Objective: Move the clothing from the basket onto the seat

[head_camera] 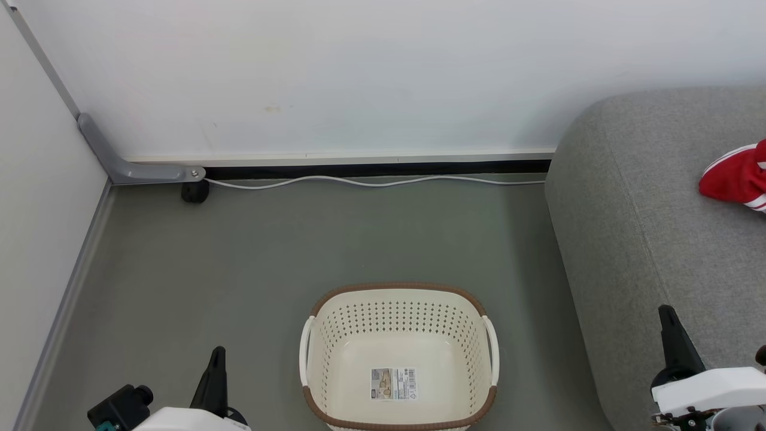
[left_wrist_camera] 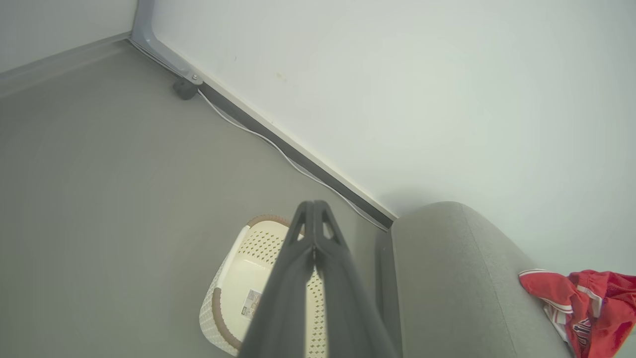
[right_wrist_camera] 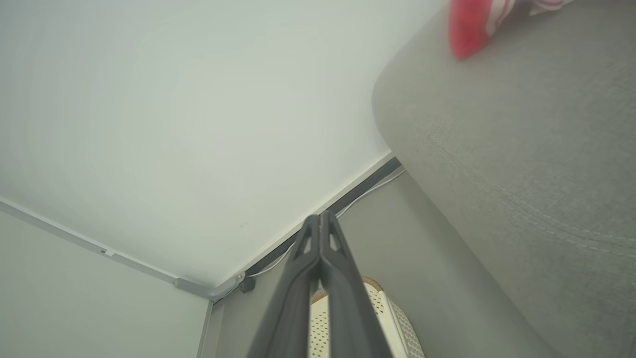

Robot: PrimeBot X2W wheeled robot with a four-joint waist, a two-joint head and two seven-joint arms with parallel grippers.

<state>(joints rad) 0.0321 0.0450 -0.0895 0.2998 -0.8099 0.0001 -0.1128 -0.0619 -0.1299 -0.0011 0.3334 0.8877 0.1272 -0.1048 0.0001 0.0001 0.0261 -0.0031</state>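
My left gripper (head_camera: 218, 353) and right gripper (head_camera: 666, 312) are clenched; the clothing (head_camera: 735, 177) lies on the seat (head_camera: 628, 215), the basket (head_camera: 398, 288) on the floor (head_camera: 239, 251) beside it.

1. The laundry basket (head_camera: 397, 326) is cream with perforated sides and a brown rim. It stands upright, its bare bottom showing a paper label (head_camera: 393, 384).
2. The sofa seat (head_camera: 634, 239) is grey woven fabric with rounded edges, near the laundry basket.
3. The red clothing (head_camera: 737, 177) (white stripes) lies crumpled on the sofa seat.
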